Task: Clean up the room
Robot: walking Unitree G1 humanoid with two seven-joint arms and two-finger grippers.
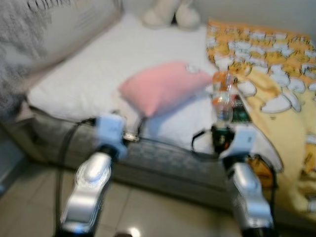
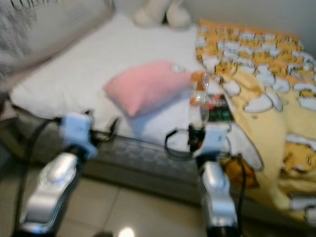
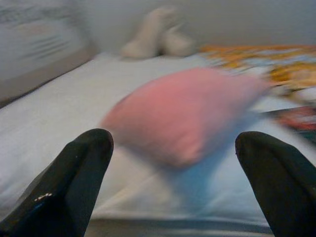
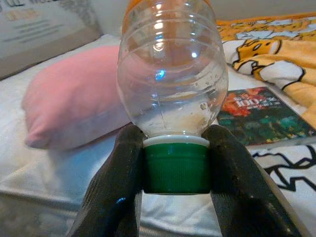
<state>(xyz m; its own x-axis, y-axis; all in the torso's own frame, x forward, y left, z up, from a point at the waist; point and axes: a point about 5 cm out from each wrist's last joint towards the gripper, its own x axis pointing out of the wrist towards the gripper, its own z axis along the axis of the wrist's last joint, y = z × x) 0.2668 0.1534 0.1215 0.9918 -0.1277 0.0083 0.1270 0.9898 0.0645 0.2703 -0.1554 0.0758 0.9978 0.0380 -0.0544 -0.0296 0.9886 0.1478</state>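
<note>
One clear bottle [image 4: 173, 74] is gripped by its green cap [image 4: 176, 165] in the right tool [image 4: 176, 168], its long axis held upright above the bed [image 1: 98, 74] edge. The left tool [image 3: 173, 158] is spread open, empty, facing the pink pillow [image 1: 160, 86].

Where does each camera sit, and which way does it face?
Left eye and right eye views: on the head, looking down at the bed, with both silver arms in front.
Left wrist view: along the open left gripper toward the pink pillow.
Right wrist view: along the right gripper, shut on the bottle by its green cap.
All share the pillow.
</note>
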